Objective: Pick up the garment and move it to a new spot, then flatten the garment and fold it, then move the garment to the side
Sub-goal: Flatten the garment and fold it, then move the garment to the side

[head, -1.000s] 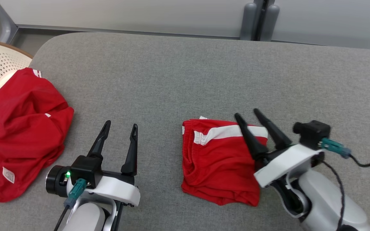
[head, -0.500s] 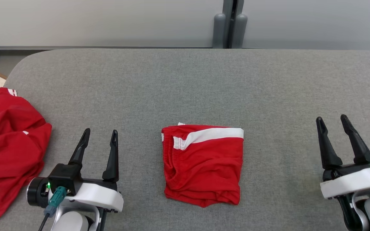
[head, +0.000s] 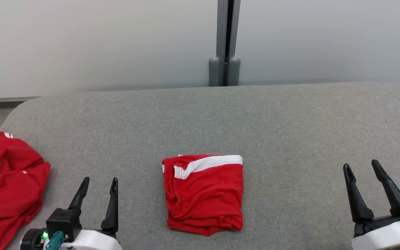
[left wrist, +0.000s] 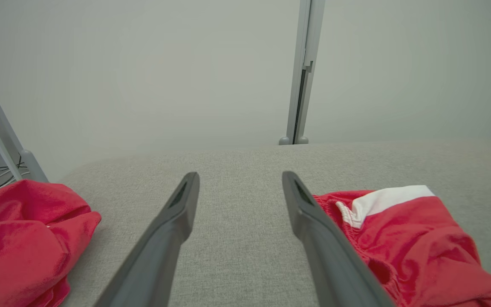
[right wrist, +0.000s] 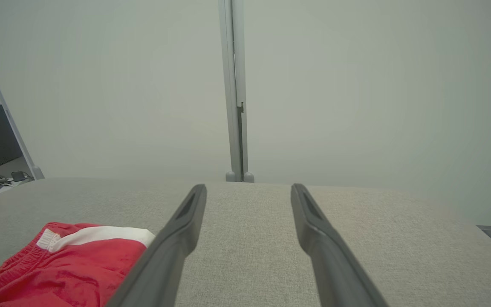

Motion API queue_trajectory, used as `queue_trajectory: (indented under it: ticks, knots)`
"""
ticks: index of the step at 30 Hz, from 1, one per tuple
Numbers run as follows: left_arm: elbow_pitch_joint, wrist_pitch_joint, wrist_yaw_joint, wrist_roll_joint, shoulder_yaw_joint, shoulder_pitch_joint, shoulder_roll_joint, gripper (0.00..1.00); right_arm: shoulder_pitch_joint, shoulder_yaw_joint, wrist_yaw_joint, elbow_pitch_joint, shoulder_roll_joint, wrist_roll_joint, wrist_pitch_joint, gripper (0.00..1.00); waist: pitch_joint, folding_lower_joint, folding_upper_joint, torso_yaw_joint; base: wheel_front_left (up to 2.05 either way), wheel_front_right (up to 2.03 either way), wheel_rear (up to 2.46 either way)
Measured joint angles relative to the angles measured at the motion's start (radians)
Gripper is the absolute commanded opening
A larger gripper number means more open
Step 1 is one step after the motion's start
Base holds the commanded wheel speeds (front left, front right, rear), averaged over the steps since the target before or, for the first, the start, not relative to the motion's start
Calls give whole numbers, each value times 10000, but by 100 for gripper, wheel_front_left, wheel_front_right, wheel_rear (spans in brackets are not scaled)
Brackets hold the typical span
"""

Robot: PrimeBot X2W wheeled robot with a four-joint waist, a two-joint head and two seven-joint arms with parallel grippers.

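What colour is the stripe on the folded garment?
White, across the red folded garment; clearest in the head view.

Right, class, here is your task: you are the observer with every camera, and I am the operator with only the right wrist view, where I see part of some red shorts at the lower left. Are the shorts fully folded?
Observer: Yes. In the head view the red shorts lie as a compact folded square on the grey table.
Operator: Where is the left gripper?
Observer: The left gripper is open, to the left of the shorts and apart from them.
Operator: Anything else there?
Observer: A second red garment lies crumpled at the table's left end.
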Motion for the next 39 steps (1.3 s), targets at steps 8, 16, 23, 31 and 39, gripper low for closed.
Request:
queue_trajectory:
  ticks: [8, 16, 23, 31, 39]
  knots:
    - [-359, 192, 245, -84, 71, 683, 240, 100, 936, -299, 0, -759, 337, -234, 489, 100, -749, 0, 0, -192, 0, 0, 0]
    - [-704, 349, 376, -171, 115, 973, 428, 100, 1426, -477, 0, -978, 608, -224, 892, 100, -1085, 0, 0, -138, 0, 0, 0]
    - [-869, 449, 470, -171, 77, 1124, 472, 100, 1523, -470, 0, -1012, 642, -249, 1068, 100, -1131, 0, 0, -122, 0, 0, 0]
    - [-963, 518, 529, -167, -12, 1124, 481, 100, 1529, -497, 0, -1055, 640, -307, 1156, 100, -1072, 0, 0, -135, 0, 0, 0]
    - [-984, 520, 571, -151, -119, 1057, 474, 100, 1581, -554, 0, -1078, 648, -305, 1254, 100, -1025, 0, 0, -18, 0, 0, 0]
